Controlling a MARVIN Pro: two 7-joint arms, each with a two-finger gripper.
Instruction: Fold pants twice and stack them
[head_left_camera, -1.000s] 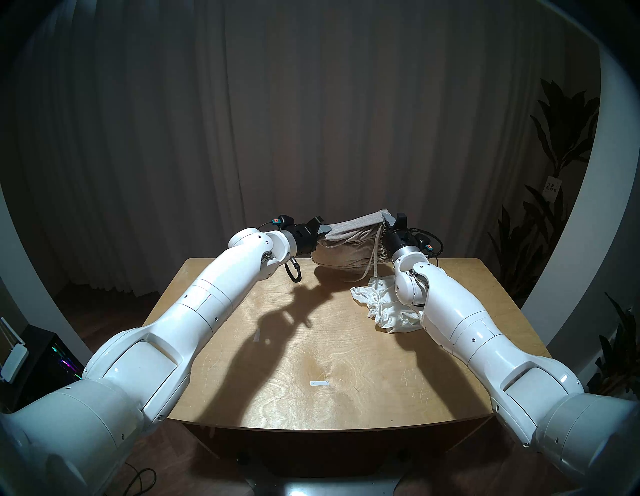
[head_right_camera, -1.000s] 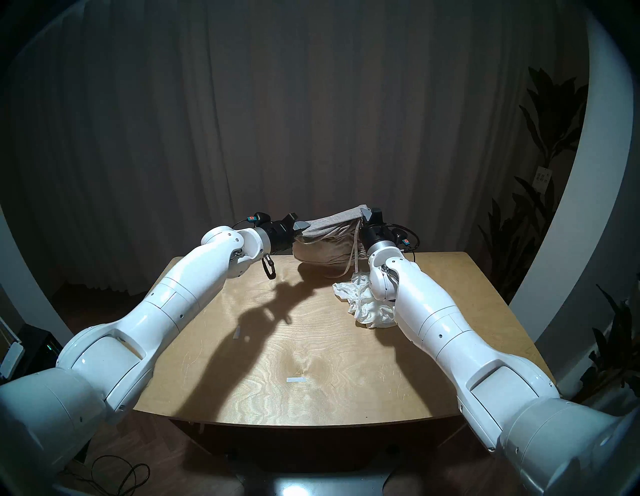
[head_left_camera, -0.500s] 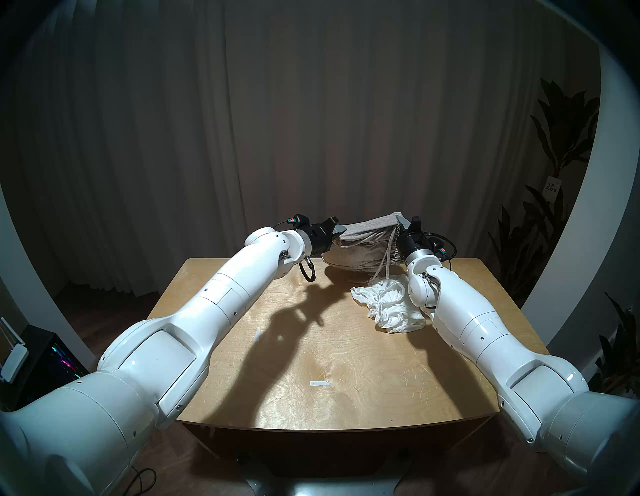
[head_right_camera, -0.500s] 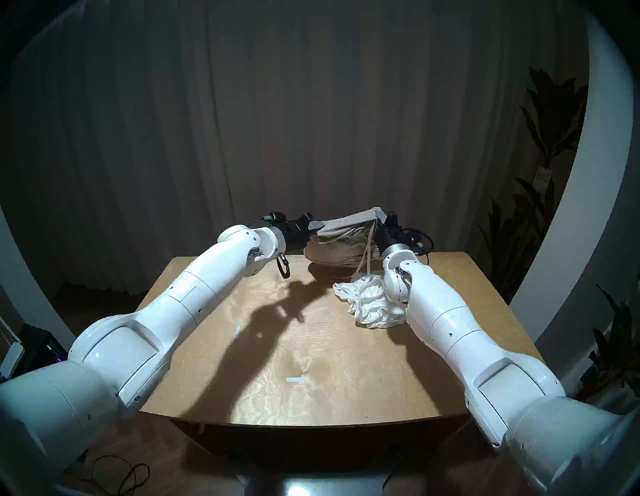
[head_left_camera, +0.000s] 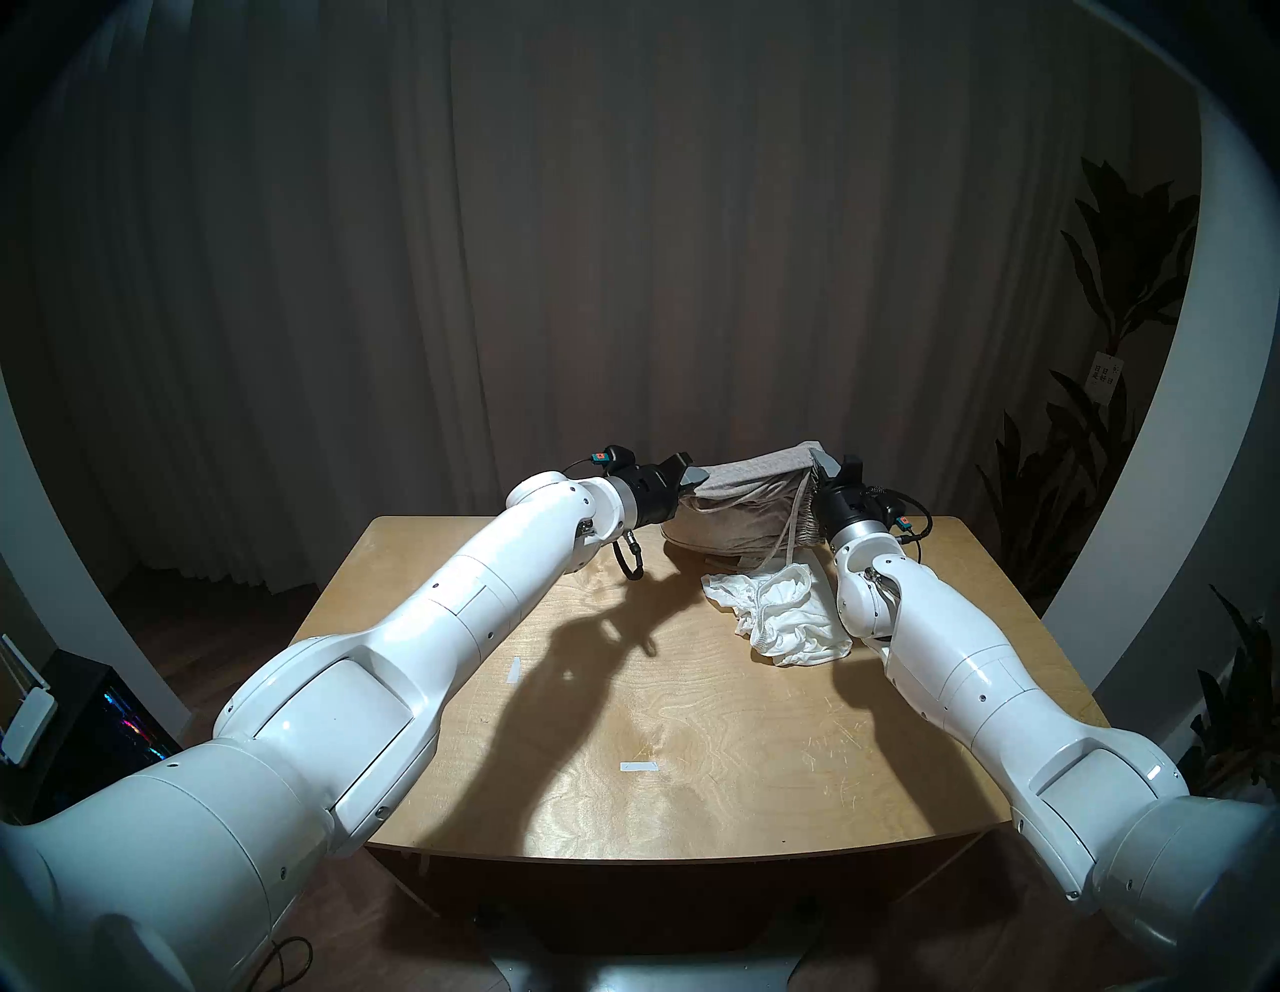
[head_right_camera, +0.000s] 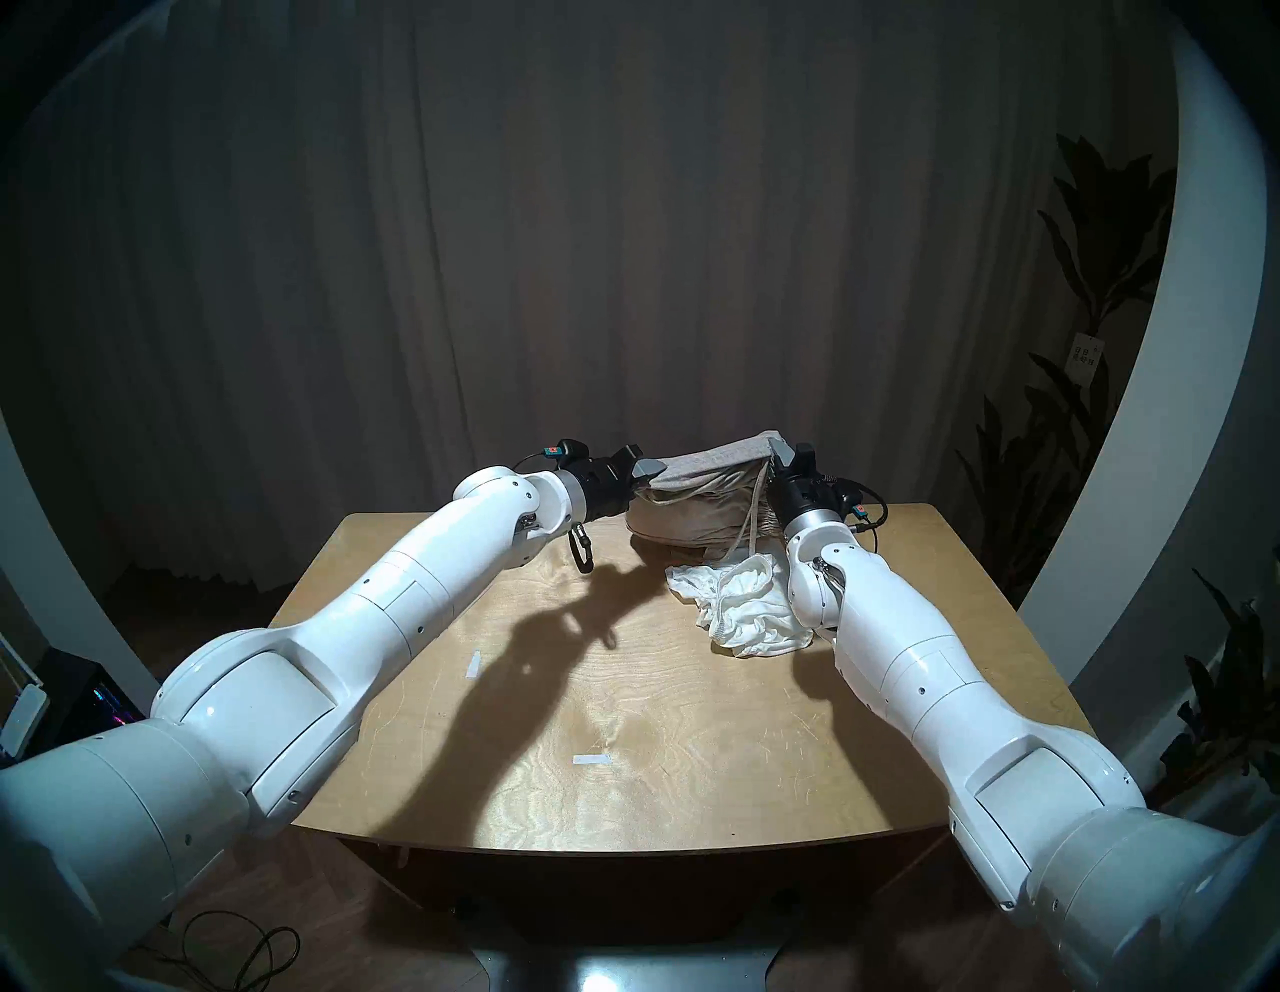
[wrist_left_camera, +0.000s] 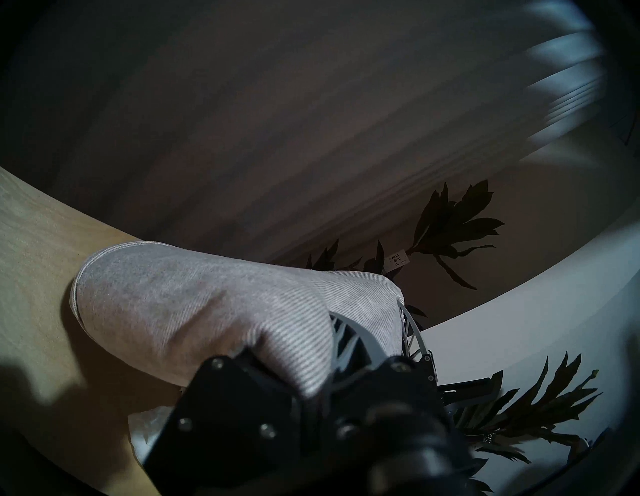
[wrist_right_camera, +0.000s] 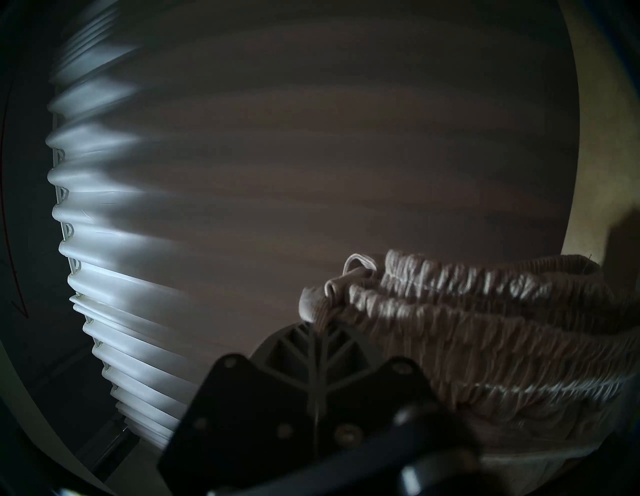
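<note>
Both arms are carrying the folded grey pants (head_left_camera: 744, 502) rightward and lower, toward the white shorts (head_left_camera: 783, 616). The left gripper (head_left_camera: 695, 476) and right gripper (head_left_camera: 824, 463) are clenching opposite ends, apparently nearing the table (head_left_camera: 623, 693); stacking seems imminent.

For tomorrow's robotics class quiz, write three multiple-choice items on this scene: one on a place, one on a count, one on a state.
1. Where do the white shorts lie?
A. on the table's right part
B. on the floor
C. in the left gripper

2. How many garments are in view?
A. one
B. two
C. four

3. How are the grey-beige pants held?
A. flat on the table, untouched
B. by one gripper only
C. by both grippers, bundled above the table's far edge

Answers: 1 A, the shorts lie crumpled beside the right arm. 2 B, only pants and shorts show. 3 C, the left gripper and right gripper each clamp one end.
</note>
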